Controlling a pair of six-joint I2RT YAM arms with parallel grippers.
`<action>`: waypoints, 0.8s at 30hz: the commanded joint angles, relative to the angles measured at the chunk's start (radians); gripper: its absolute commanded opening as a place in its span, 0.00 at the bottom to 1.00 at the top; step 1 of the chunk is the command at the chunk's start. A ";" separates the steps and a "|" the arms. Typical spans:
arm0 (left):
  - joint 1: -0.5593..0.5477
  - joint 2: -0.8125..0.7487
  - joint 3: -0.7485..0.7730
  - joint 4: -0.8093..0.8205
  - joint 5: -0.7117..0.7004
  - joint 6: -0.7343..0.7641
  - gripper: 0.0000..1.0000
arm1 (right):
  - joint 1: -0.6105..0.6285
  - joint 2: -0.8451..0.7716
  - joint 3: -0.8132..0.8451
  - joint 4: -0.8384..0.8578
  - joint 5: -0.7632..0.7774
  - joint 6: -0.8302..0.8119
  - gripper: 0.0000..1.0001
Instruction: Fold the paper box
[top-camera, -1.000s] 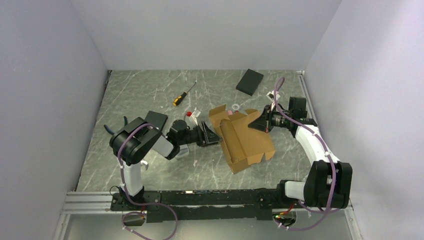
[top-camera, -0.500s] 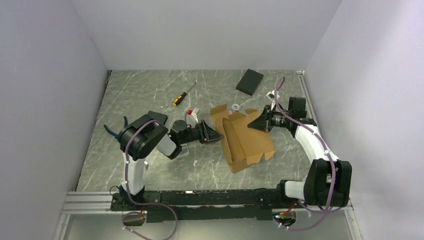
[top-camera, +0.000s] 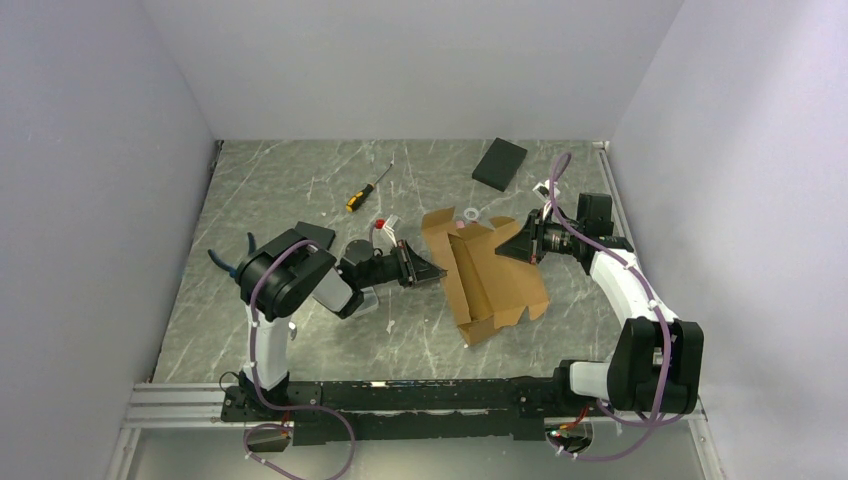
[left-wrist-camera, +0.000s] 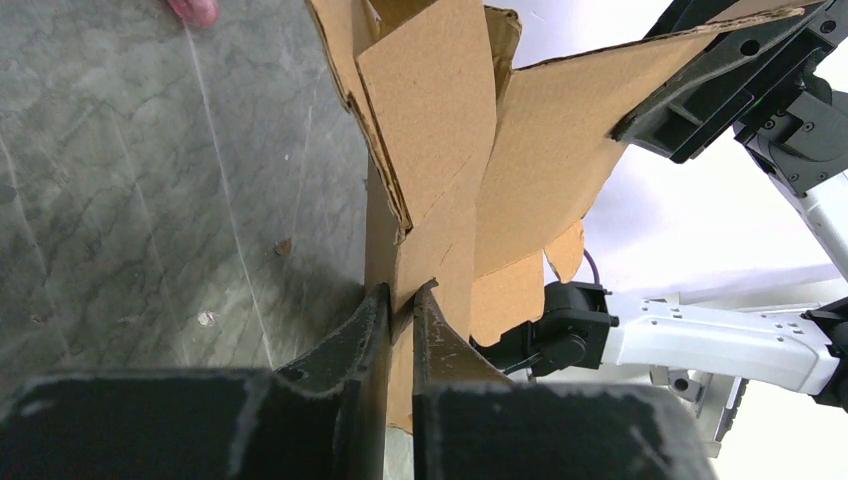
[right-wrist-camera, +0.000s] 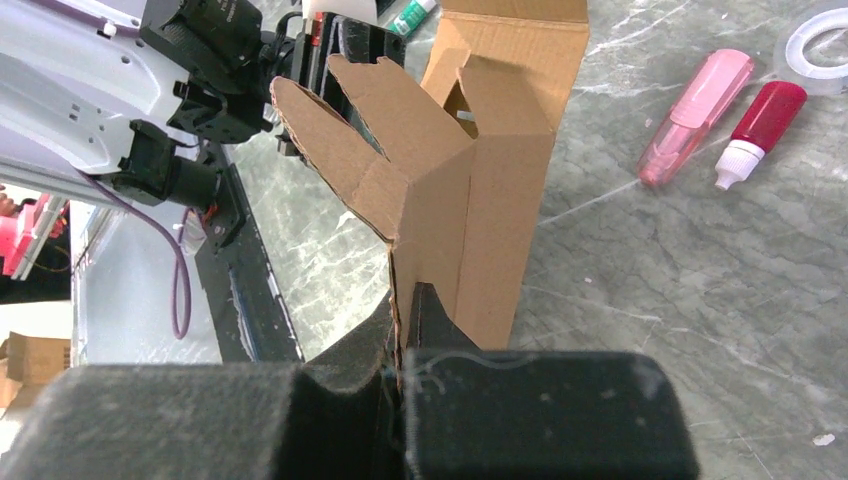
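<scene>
- Paper box (top-camera: 492, 282): tan cardboard, half formed, lying on the table (top-camera: 300, 180) at the centre of the top view, a little to the right. Its walls are partly raised, and flaps and tabs stand loose at its upper-left end.
- Left gripper (left-wrist-camera: 400, 302): reaches in from the left of the top view. In its wrist view we see the fingers pressed together on the thin edge of an upright cardboard panel.
- Right gripper (right-wrist-camera: 405, 305): at the box's upper-right side, fingers nipped onto a folded corner edge of the cardboard.
- Step in hand: we judge this the forming stage. Each arm pinches an opposite side, so a wall can be folded along its crease while the other end is braced.
- Next move: we judge it calls for one arm to hold firm while the other swings its panel about the crease. The thin board may tear or slip from so narrow a pinch.
- Nearby, well apart from the box: screwdriver (top-camera: 366, 189) and black slab (top-camera: 499, 163), upper part of the top view.
- Nearby, closer to the box: pink tube (right-wrist-camera: 692, 118) and red bottle (right-wrist-camera: 758, 121), upper right of the right wrist view.
</scene>
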 joint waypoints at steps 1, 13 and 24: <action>-0.001 -0.002 0.022 0.043 -0.012 0.006 0.03 | 0.003 -0.006 0.000 0.023 -0.084 0.002 0.00; 0.000 -0.082 -0.058 0.020 -0.014 0.050 0.39 | -0.012 -0.097 0.029 -0.074 0.112 -0.112 0.00; 0.016 -0.310 -0.139 -0.140 -0.013 0.167 0.52 | -0.012 -0.154 0.115 -0.269 0.208 -0.345 0.00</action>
